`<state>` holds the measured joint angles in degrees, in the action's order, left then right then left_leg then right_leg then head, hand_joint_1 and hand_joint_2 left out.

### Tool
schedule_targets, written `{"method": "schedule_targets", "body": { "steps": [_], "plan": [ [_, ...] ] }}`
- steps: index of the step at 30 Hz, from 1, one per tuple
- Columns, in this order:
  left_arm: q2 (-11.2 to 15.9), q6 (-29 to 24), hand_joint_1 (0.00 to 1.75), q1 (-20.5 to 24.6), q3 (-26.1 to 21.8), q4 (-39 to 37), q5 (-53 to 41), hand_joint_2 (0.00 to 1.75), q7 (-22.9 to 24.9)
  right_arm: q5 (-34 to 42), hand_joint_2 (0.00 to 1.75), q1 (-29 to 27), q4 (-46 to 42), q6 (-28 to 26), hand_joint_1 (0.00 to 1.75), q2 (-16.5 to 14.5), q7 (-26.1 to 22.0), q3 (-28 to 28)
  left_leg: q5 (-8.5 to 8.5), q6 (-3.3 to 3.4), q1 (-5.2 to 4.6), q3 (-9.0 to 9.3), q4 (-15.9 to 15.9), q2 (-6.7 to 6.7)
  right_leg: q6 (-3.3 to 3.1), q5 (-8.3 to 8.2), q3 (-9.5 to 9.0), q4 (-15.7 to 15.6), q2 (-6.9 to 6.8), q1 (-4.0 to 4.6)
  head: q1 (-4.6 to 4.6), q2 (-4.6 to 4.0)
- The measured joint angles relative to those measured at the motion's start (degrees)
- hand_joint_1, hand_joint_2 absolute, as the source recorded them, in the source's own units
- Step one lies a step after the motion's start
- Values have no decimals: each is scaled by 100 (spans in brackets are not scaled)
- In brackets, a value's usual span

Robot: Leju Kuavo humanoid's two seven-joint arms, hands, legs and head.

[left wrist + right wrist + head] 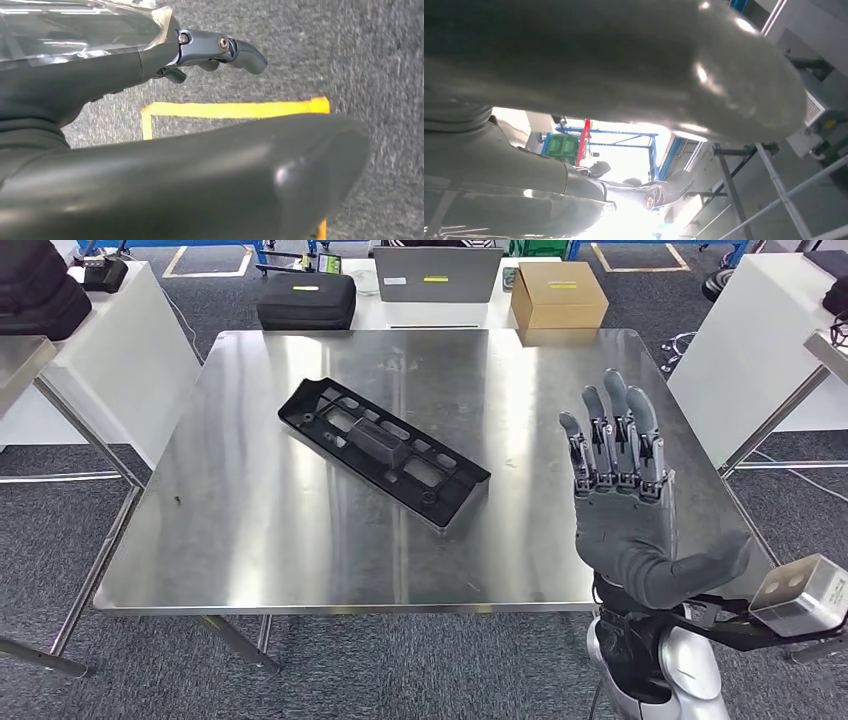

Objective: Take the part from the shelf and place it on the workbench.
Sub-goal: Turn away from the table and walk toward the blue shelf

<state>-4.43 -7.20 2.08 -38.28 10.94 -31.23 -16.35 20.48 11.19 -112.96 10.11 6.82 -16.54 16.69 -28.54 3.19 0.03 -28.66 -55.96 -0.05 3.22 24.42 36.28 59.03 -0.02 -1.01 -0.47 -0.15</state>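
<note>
- Grey carpet is spreading under a steel workbench (300,550), its shiny top reflecting the room lights in front of me.
- A long black plastic part (383,449) is lying flat on that workbench, near the middle, set at a slant with one end toward the far left and the other toward me.
- I am holding my right hand (622,505) up over the right side of the bench, palm facing me, fingers (610,435) straight and a little apart, thumb sticking out to the right; it is gripping nothing and is well apart from the part.
- In the right wrist view my thumb is filling the near side and one dark fingertip (674,185) is pointing out toward bright light and blue racking.
- My left hand (150,170) is hanging over the carpet, above a strip of yellow floor tape (235,109); its fingers (225,50) are reaching out loosely with nothing between them.
- Beyond the bench, a black case (306,302), a grey laptop (437,275) and a brown cardboard box (558,295) are sitting on a white table (430,315).
- White tables are also standing at both sides.
</note>
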Motion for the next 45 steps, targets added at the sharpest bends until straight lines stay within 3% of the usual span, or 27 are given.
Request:
{"method": "schedule_targets", "body": {
  "steps": [3,5,7,9,10,12,13,14,16,18,19,20,21,23,24,26,29,30,32,34,35,36,38,40,41,43,45],
  "plan": [
    [4,-4,0,1,-2,5,-10,0,23,10,0,-11,0,-8,0,18,-14,-19,184,79,-12,-218,4,34,-80,692,337,1049,2,5,21,0],
    [1,-5,0,-4,0,5,-34,0,30,12,0,-32,0,-13,0,39,-21,-41,288,77,-25,-365,-15,48,-20,811,332,1439,2,5,23,0],
    [-5,-6,0,-7,4,5,-58,0,34,9,0,-53,-3,-19,0,54,-44,-80,379,59,-30,-497,-39,51,69,611,-110,960,1,5,26,0],
    [-10,-13,0,-7,9,6,-68,0,39,2,0,-67,-31,-25,0,62,-75,-114,458,18,-43,-589,-64,49,58,507,-727,64,2,27,22,0],
    [-11,-21,0,-8,10,7,-70,0,42,-3,0,-78,-53,-27,0,65,-87,-123,498,-11,-53,-612,-68,49,22,506,-914,-227,3,47,18,0],
    [-14,-36,0,-11,9,7,-70,0,50,-9,0,-110,-91,-27,0,71,-104,-140,580,-71,-62,-636,-66,51,-50,501,-980,-405,5,86,11,0],
    [-13,-39,0,-14,9,7,-70,0,53,-9,0,-125,-99,-27,0,73,-108,-148,592,-103,-55,-652,-74,45,-94,462,-935,-405,2,55,18,0],
    [-11,-40,0,-17,9,7,-70,0,55,-9,0,-134,-104,-27,0,74,-109,-154,526,-135,-48,-689,-122,35,-145,422,-893,-412,-4,27,17,0],
    [-9,-40,0,-23,9,7,-70,0,56,-10,0,-149,-115,-27,0,72,-109,-158,108,-199,-24,-840,-475,10,-260,307,-804,-425,-22,-33,-3,0],
    [-13,-41,0,-23,10,7,-70,0,59,-18,0,-174,-122,-27,0,69,-110,-158,-436,-261,11,-1047,-1176,-1,-300,189,-668,-418,-31,-27,-23,0],
    [-14,-42,0,-23,10,7,-69,0,62,-28,0,-197,-122,-25,0,69,-110,-158,-569,-290,34,-1108,-1493,-3,-288,129,-590,-413,-31,-27,-25,0],
    [-13,-43,0,-23,10,7,-69,0,65,-40,0,-222,-122,-21,0,68,-111,-158,-568,-315,59,-1096,-1668,-3,-268,74,-514,-405,-32,-33,-23,0],
    [-13,-44,0,-23,10,7,-68,0,68,-58,0,-245,-123,-16,0,68,-113,-158,-454,-336,84,-988,-1646,-3,-243,27,-443,-393,-33,-43,-23,0],
    [-12,-45,0,-21,9,8,-64,0,71,-98,0,-271,-135,-1,0,67,-116,-158,-156,-368,134,-492,-1045,-4,-180,-41,-317,-337,-32,-70,-26,0],
    [-13,-46,0,-17,9,9,-61,0,71,-124,0,-279,-153,10,0,68,-119,-159,-103,-373,138,-209,-638,-13,-144,-67,-260,-298,-31,-71,-28,1],
    [-17,-52,0,-12,7,10,-49,0,72,-182,0,-313,-190,38,0,69,-121,-160,-137,-344,118,109,-123,-33,-51,-130,-186,-248,-33,-62,-27,2],
    [-32,-60,0,-29,-10,11,-4,0,63,-276,0,-460,-214,58,0,70,-123,-164,-73,-189,69,35,-50,-29,95,-183,-126,-237,-33,-67,-21,2],
    [-37,-61,0,-34,-21,12,11,0,58,-309,0,-533,-217,57,0,73,-126,-168,-13,-113,67,-17,-38,-16,93,-69,-63,-132,-30,-70,-7,1],
    [-45,-62,0,-36,-46,15,24,0,49,-363,0,-670,-219,55,0,78,-147,-179,118,1,61,-142,-24,9,16,397,147,421,-23,-74,26,2],
    [-53,-59,0,-38,-72,16,26,0,51,-411,0,-806,-218,56,0,82,-167,-203,239,37,36,-303,-29,21,-8,806,317,1181,-16,-64,46,2],
    [-59,-57,0,-39,-82,16,26,0,52,-441,0,-895,-215,63,0,86,-171,-223,298,42,24,-381,-32,25,25,858,308,1404,-14,-61,47,1],
    [-64,-56,0,-40,-91,16,26,0,54,-478,0,-997,-209,73,0,93,-170,-246,354,41,15,-453,-35,25,76,807,203,1429,-13,-60,47,1],
    [-70,-55,0,-41,-104,16,26,0,48,-562,0,-1208,-176,87,0,117,-142,-279,456,21,5,-569,-40,16,151,564,-314,836,-13,-56,49,1],
    [-75,-50,0,-42,-119,16,23,0,32,-647,0,-1406,-89,41,0,130,-77,-295,552,-35,-10,-642,-42,7,99,514,-935,-72,-13,-15,42,1],
    [-76,-46,0,-43,-129,16,19,0,24,-694,0,-1512,-10,-34,0,129,-37,-300,602,-67,-13,-657,-36,6,54,541,-1097,-360,-12,11,42,2],
    [-83,-41,0,-47,-144,16,4,0,16,-799,0,-1729,215,-290,0,109,43,-305,700,-137,-10,-681,-10,6,-21,542,-1121,-513,-10,51,45,2],
    [-88,-43,0,-58,-155,17,-7,0,14,-950,0,-1894,491,-634,0,68,140,-308,569,-202,7,-741,-93,-6,-115,452,-1028,-515,-24,-1,53,1]
  ]
}}
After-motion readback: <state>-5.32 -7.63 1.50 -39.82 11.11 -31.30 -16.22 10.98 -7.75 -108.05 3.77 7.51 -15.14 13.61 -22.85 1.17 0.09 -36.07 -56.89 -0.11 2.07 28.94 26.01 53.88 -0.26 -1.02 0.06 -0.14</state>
